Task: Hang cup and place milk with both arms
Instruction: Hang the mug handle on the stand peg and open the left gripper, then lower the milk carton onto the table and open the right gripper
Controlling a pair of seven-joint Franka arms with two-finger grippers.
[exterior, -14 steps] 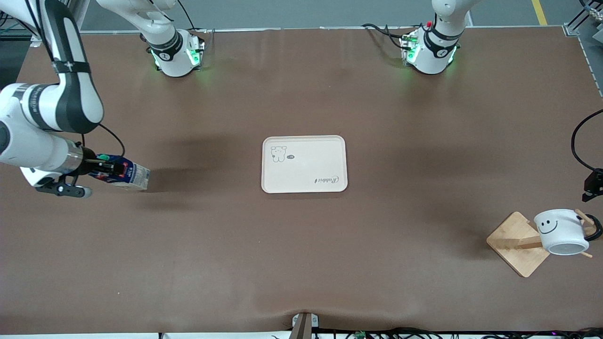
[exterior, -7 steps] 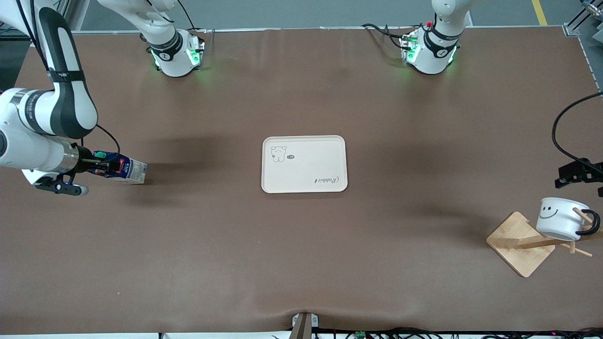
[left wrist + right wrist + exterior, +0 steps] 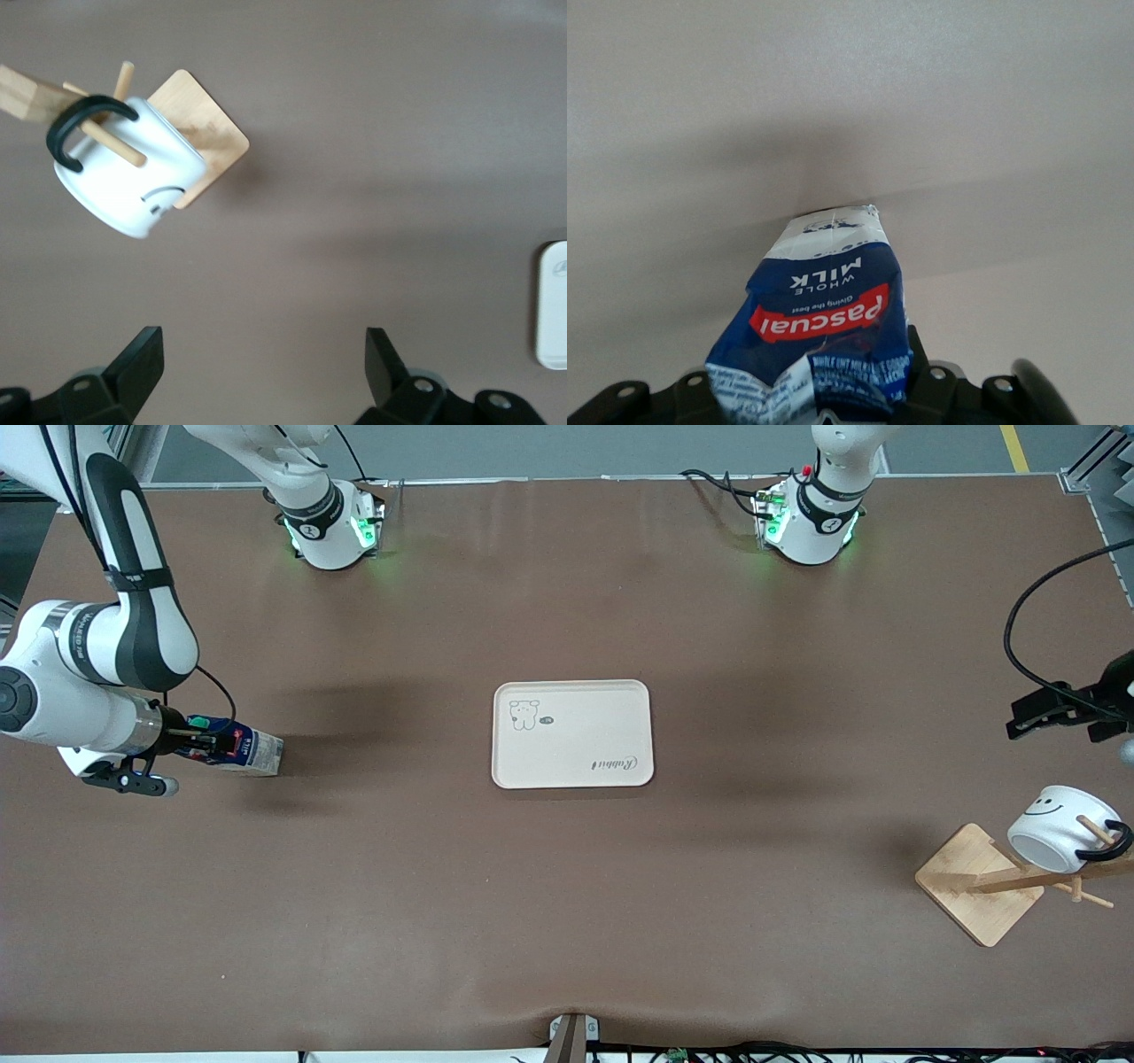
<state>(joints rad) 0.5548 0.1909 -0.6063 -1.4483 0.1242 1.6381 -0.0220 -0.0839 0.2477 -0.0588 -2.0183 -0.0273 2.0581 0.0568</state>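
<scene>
Left gripper (image 3: 1054,717): I see it cut by the front view's edge; its wrist is out of frame.
Rack (image 3: 979,881): its peg end runs off the edge.
Milk (image 3: 819,310): my right wrist view crops its top; the cap is hidden there.
Tray (image 3: 554,305): only an edge strip shows in my left wrist view.
Tray lettering (image 3: 614,763): too small for me to read.

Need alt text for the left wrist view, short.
A small white mug with a black loop handle hangs by that handle on a peg of a light wooden rack above the brown table. The left claw is open and empty over bare table. A cream tray's edge shows at the frame's border.
</scene>
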